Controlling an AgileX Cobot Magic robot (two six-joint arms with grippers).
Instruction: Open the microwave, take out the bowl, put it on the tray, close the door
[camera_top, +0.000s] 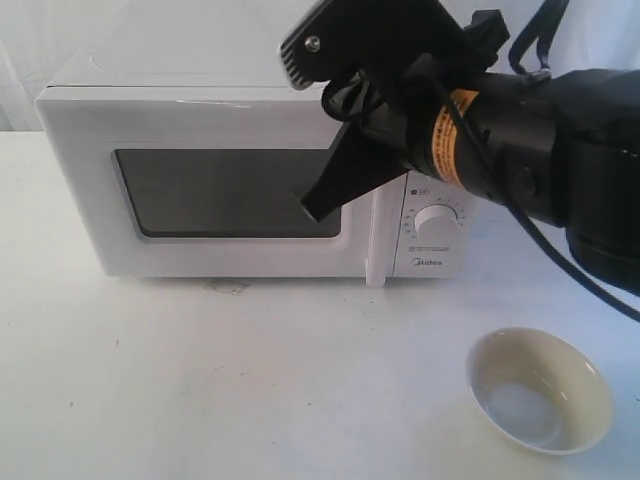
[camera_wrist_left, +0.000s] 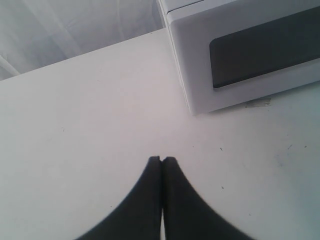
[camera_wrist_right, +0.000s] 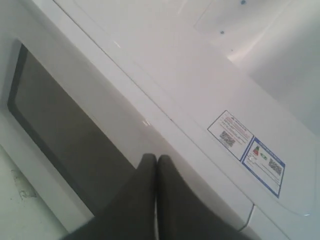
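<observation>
1. A small cream-white bowl (camera_top: 540, 403) sits mouth-up on a white table (camera_top: 200, 400), closest to the exterior camera. It is well apart from the right pincer (camera_top: 312, 208), lower and to its right in this view, and nothing grips it.
2. The left pincer (camera_wrist_left: 161, 160) shows only in its own wrist view. Its two dark fingers are pressed flat together and hold nothing. It hangs over bare table, and a front corner of the microwave (camera_wrist_left: 195, 60) stands beyond its tips, apart from them.
3. The right pincer hangs in front of the microwave. Its fingers are also pressed together and hold nothing. In the exterior view its tip overlaps the right end of the dark window (camera_top: 200, 195).
4. Just behind that tip is the door (camera_top: 225, 130), closed flat against the microwave. Whether the tip touches the door cannot be told.
5. Right of the pincer tip are the upright white handle (camera_top: 376, 240) and, past it, a round dial (camera_top: 437, 220).
6. Farthest back is the microwave's top, which carries stickers (camera_wrist_right: 247, 150).
</observation>
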